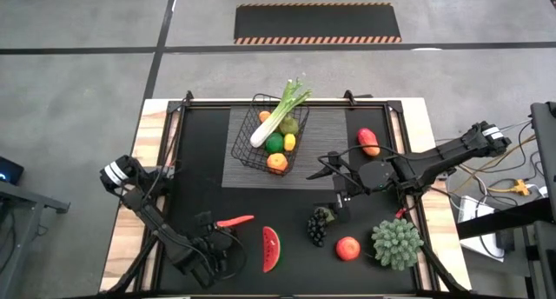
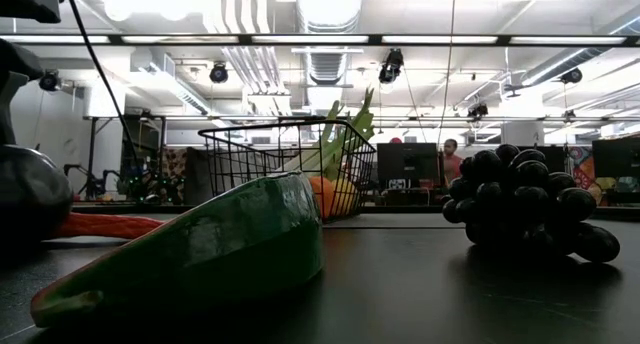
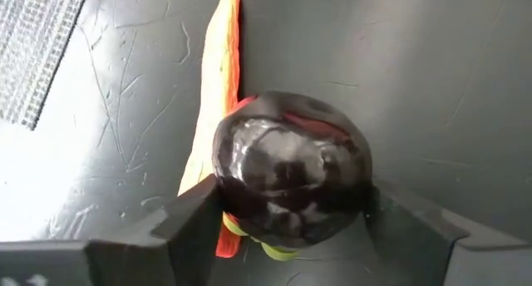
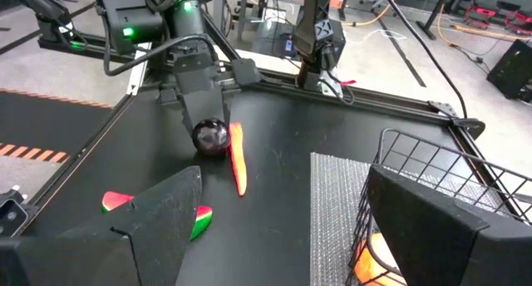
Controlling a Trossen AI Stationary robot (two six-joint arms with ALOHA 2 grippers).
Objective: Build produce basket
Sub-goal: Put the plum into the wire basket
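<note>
The black wire basket stands on a grey ribbed mat at the table's far middle, holding a leek, an orange, a lemon and green fruit. Near the front left, my left gripper is closed around a dark glossy round fruit, which lies right beside a red chili. A watermelon slice, dark grapes and a red apple lie along the front. My right gripper hovers open above the table, just beyond the grapes. My left gripper has the dark round fruit pinched between its two fingers, one against each side. The fingers come down at a slant from above. The fruit sits on the table, touching the chili alongside it.
A green spiky ball sits at the front right, and a red-orange fruit lies on the table to the right of the mat. In the low view the watermelon slice and the grapes fill the foreground.
</note>
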